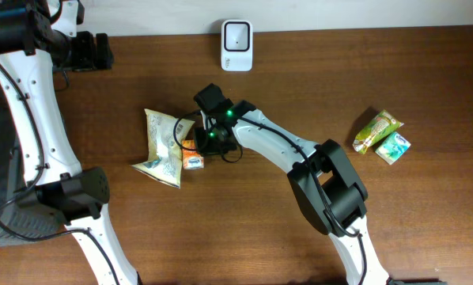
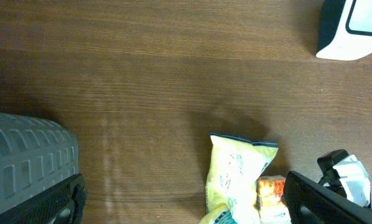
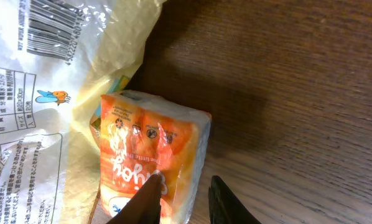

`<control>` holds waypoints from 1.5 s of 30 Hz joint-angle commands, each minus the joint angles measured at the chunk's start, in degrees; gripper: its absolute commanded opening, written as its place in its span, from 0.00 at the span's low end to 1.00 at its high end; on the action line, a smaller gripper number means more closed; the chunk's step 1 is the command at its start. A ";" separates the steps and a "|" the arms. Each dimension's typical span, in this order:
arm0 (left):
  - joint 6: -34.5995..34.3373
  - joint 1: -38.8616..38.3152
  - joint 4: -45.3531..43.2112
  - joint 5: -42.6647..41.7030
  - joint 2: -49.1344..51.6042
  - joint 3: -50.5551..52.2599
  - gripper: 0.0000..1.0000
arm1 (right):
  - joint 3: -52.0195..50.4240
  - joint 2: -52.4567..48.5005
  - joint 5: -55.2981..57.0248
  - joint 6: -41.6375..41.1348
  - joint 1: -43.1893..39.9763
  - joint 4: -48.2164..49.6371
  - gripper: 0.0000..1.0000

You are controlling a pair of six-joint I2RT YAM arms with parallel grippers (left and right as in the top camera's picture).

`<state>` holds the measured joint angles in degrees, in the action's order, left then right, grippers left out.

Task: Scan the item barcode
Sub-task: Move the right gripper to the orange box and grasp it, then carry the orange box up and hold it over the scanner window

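Near the middle of the counter [image 1: 426,229], a little toward its left edge, the orange pack [image 3: 152,155] lies touching the yellow bag [image 1: 164,146], and my right tool [image 3: 183,205] is down directly over it. From the wrist, the pack's long side runs straight away from my fingers, so I meet it at one short end. My jaws stand narrow but off-centre. One fingertip shows across the printed face and the other over bare wood just beside the pack's edge, so only that edge strip sits between them. Whether they bite the wrapper I cannot tell.

My left tool [image 2: 189,208] hangs wide and empty near the far left corner, well apart, so the right arm is plainly the nearer. The white scanner [image 1: 236,36] stands at the far edge, beyond the pack and slightly right. I judge the carry runs that way. I can make out no barcode on the face that shows.
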<state>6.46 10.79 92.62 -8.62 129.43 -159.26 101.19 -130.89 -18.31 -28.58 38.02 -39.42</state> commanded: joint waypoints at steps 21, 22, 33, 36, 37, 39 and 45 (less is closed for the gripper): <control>0.52 -0.13 0.07 -0.61 -0.33 -0.42 0.99 | -1.49 10.49 -52.89 19.98 -23.37 -6.47 0.04; 0.52 -0.13 0.07 -0.61 -0.33 -0.42 0.99 | -1.49 11.30 -58.21 21.38 -26.58 -6.45 0.04; 0.52 -0.13 0.07 -0.61 -0.33 -0.42 0.99 | -1.53 11.54 -70.64 25.16 -46.77 -9.27 0.04; 0.52 -0.13 0.07 -0.61 -0.33 -0.42 0.99 | -1.53 12.20 -70.49 24.76 -46.88 -9.22 0.04; 0.52 -0.13 0.07 -0.61 -0.33 -0.42 0.99 | -0.98 12.98 -67.21 24.72 -46.71 -9.25 0.04; 0.52 -0.13 0.07 -0.61 -0.33 -0.42 0.99 | 2.27 15.56 -52.59 21.00 -45.09 -9.29 0.04; 0.52 -0.13 0.07 -0.61 -0.33 -0.42 0.99 | 19.78 17.05 -0.09 18.71 -28.85 -12.17 0.04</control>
<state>6.44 10.79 92.60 -8.64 129.43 -159.26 117.21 -116.53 -46.11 -9.28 2.83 -52.10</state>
